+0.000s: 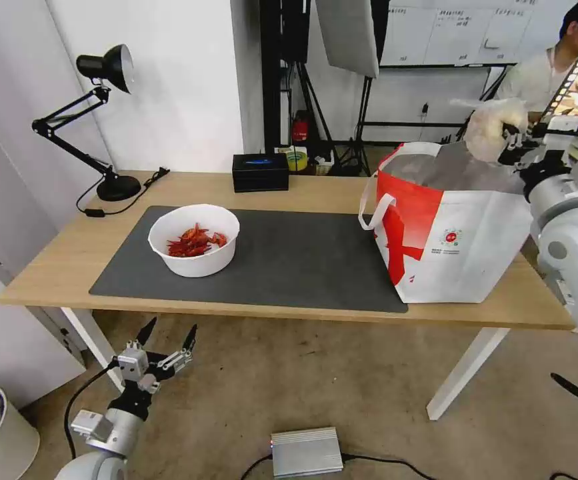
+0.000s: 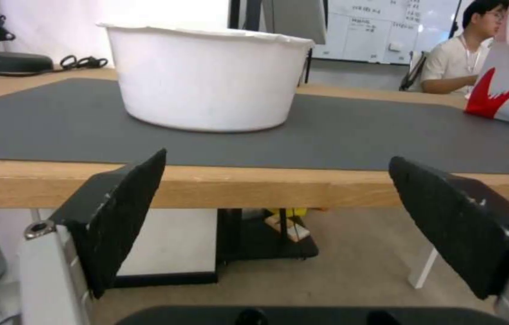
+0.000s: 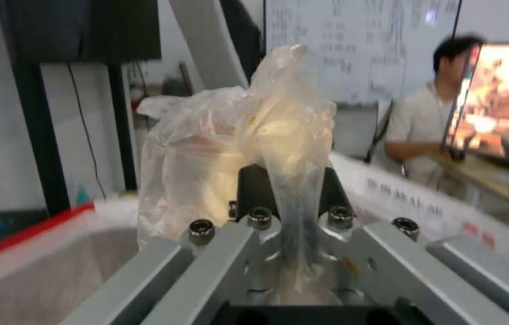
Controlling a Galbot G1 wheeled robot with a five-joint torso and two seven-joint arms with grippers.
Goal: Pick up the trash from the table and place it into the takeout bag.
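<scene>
My right gripper (image 1: pixel 510 143), clamped on the bun bag (image 1: pixel 492 127), hovers above the takeout bag (image 1: pixel 462 247). My left gripper (image 1: pixel 167 340) is spread in front of the table (image 1: pixel 62 253); the bowl of red shells (image 1: pixel 195 240) remains.

bowl (image 1: pixel 195 248) on mat (image 1: pixel 289 260), left | takeout bag (image 1: pixel 455 233) on table (image 1: pixel 69 247), right
</scene>
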